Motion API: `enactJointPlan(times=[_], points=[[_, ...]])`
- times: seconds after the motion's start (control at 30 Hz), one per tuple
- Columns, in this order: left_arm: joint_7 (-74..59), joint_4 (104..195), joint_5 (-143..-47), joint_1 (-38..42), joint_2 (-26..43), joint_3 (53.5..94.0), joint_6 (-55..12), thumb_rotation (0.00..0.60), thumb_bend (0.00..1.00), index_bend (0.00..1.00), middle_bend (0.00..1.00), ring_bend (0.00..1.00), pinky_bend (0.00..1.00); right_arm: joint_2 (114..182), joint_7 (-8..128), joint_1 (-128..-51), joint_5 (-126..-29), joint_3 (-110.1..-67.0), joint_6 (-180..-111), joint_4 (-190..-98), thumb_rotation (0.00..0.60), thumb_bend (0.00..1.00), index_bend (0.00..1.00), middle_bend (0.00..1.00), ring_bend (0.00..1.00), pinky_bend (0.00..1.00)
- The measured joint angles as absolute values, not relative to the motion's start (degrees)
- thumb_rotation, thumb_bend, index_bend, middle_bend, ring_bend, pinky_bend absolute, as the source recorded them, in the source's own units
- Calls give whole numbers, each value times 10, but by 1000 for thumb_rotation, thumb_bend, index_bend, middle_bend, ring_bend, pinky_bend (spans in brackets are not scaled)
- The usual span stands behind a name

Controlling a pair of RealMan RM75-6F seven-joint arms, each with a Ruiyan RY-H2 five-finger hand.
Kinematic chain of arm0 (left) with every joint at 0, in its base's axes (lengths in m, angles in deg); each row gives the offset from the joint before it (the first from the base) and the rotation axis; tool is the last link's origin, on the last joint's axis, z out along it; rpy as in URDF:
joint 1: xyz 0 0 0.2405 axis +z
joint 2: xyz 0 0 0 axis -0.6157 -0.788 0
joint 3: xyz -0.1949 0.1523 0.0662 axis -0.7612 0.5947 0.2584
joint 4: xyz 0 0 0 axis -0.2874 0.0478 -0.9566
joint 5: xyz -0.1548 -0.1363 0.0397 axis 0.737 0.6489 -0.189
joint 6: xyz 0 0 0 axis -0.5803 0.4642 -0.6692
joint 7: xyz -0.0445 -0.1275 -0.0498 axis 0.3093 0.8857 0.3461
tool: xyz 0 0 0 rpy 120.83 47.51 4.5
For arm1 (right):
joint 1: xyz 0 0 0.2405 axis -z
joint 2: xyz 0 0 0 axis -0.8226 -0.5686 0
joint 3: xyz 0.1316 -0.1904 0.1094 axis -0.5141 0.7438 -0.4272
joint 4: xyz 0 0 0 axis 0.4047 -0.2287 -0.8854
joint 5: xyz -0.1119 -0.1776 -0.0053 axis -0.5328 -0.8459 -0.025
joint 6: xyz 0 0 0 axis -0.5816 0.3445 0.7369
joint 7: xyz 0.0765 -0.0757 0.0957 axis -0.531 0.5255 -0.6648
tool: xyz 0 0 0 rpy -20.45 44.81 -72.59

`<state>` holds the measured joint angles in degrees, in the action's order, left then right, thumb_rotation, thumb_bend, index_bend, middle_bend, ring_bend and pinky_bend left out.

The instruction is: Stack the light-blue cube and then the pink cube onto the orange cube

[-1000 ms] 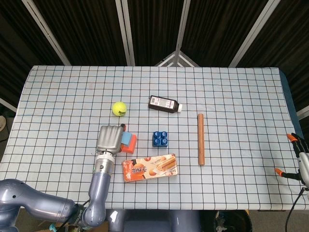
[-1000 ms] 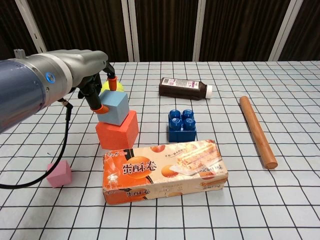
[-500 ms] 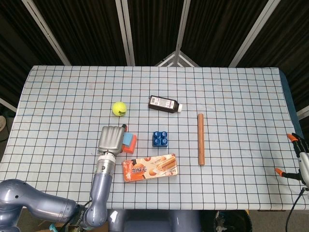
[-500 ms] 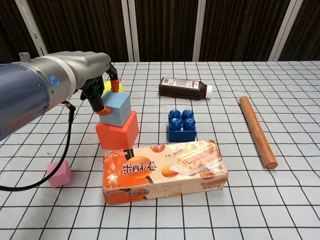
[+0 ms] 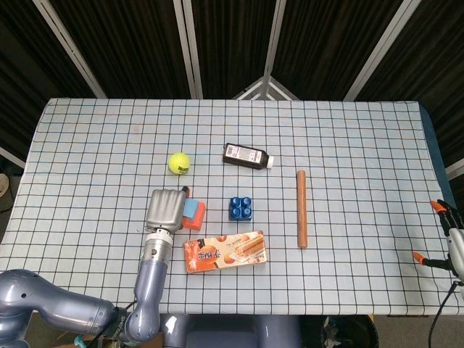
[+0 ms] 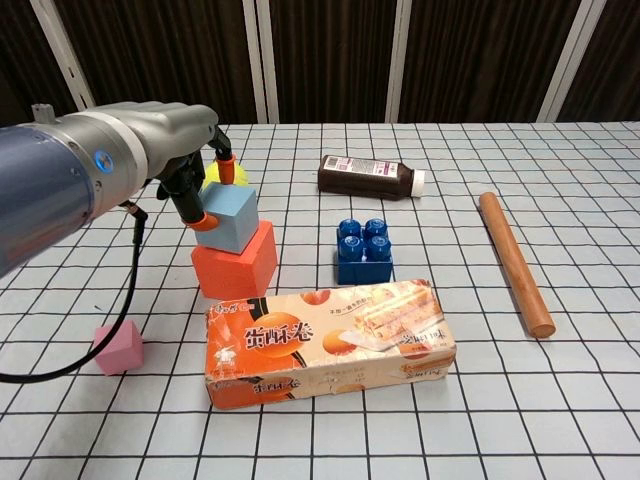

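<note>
The light-blue cube sits on top of the orange cube at the table's left middle. My left hand reaches over it from the left. One orange fingertip lies against the cube's left side and another at its back top edge, so the hand grips it. From the head view the left hand shows beside the light-blue cube and the orange cube. The pink cube lies on the cloth at the near left, apart from the stack. My right hand hangs off the table's right edge, fingers apart, holding nothing.
A long snack box lies just in front of the stack. A blue toy brick stands to its right. A dark bottle lies behind, with a wooden rod at the right. A tennis ball sits behind the left hand.
The light-blue cube is still held in the left hand on the orange cube. The left hand has shifted slightly but stays on it. The right hand is still.
</note>
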<state>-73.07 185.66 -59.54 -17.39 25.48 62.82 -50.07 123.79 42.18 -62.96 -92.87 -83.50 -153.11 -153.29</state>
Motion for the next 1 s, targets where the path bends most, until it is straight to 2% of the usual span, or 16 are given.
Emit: enactJointPlan(times=[1.0], points=[[-738, 1847, -591, -174, 260, 627, -495, 600, 346, 444, 756, 714, 796, 1237, 424, -630, -925, -836, -1527, -1535, 600, 70, 0, 42, 54, 137]])
